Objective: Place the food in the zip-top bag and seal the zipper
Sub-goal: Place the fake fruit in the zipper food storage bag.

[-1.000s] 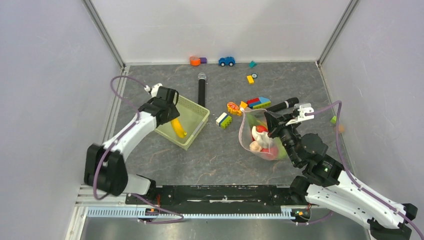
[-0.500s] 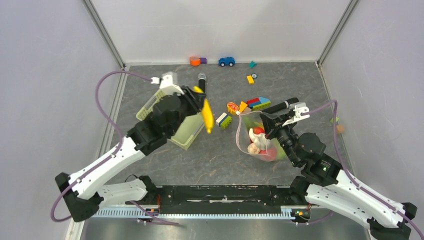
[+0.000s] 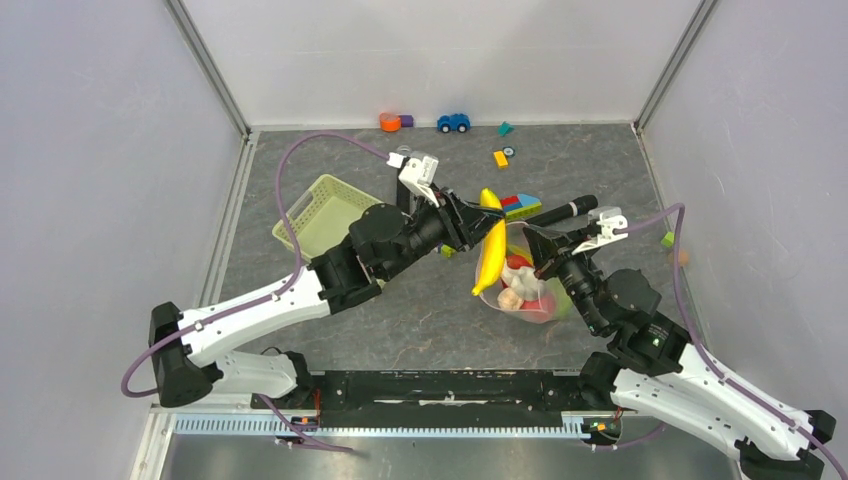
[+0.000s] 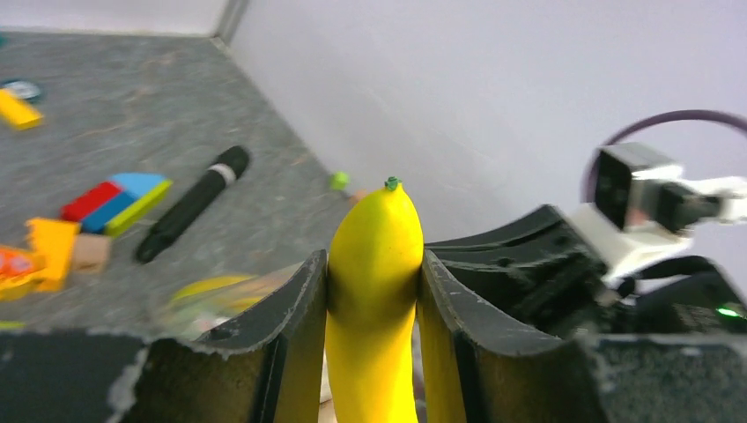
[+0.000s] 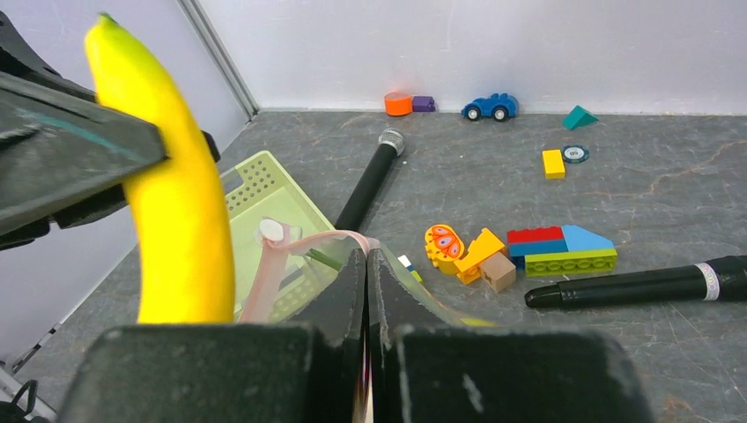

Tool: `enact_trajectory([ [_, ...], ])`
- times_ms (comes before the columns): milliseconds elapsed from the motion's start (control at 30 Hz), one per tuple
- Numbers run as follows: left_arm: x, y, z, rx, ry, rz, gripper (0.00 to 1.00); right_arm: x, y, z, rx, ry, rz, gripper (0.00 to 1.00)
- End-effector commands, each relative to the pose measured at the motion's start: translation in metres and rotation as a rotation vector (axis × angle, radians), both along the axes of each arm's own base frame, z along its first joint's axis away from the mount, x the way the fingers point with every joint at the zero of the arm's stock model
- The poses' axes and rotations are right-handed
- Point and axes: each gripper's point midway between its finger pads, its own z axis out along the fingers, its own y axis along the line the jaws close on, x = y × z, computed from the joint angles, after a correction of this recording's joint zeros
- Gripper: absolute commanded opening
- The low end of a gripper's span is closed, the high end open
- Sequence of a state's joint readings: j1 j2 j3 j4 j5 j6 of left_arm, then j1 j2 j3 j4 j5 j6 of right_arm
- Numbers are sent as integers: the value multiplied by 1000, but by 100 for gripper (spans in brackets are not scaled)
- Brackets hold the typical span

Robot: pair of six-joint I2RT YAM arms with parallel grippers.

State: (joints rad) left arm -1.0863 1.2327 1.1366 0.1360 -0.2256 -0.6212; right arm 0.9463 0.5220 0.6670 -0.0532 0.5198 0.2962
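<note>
Pale green, perforated basket (image 3: pixel 325 215) has lost the banana (image 3: pixel 489 250). The left pincer (image 3: pixel 476 224), clamped on that smooth yellow curve, has swung it rightwards to hang above the bag (image 3: pixel 530 312). So the drop looks close. The right pincer (image 3: pixel 545 262) pinches the thin, clear bag's rim, with rounded toy food (image 3: pixel 515 280) inside.

The banana (image 4: pixel 373 291) is cut off at the left wrist view's bottom edge, the bag (image 4: pixel 214 298) blurred
</note>
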Motion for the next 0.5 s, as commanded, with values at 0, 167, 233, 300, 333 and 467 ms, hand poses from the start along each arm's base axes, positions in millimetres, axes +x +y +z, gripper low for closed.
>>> enact_trajectory([
  [0, -31, -17, 32, -201, -42, -158, 2, -5, -2, 29, 123, -63, 14, 0],
  [167, -13, -6, 21, -258, -50, 106, 2, -7, 4, 27, 151, -60, 45, 0],
  [233, -5, 5, 14, -256, -26, 275, 2, -7, 7, 27, 156, -54, 55, 0],
  [300, 1, 18, 7, -251, -17, 452, 2, -7, 9, 25, 163, -46, 58, 0],
  [333, 2, 21, 6, -235, -29, 510, 2, -6, 10, 24, 170, -40, 59, 0],
  [467, 8, 25, -5, -175, -52, 706, 2, -5, 13, 20, 177, -22, 64, 0],
])
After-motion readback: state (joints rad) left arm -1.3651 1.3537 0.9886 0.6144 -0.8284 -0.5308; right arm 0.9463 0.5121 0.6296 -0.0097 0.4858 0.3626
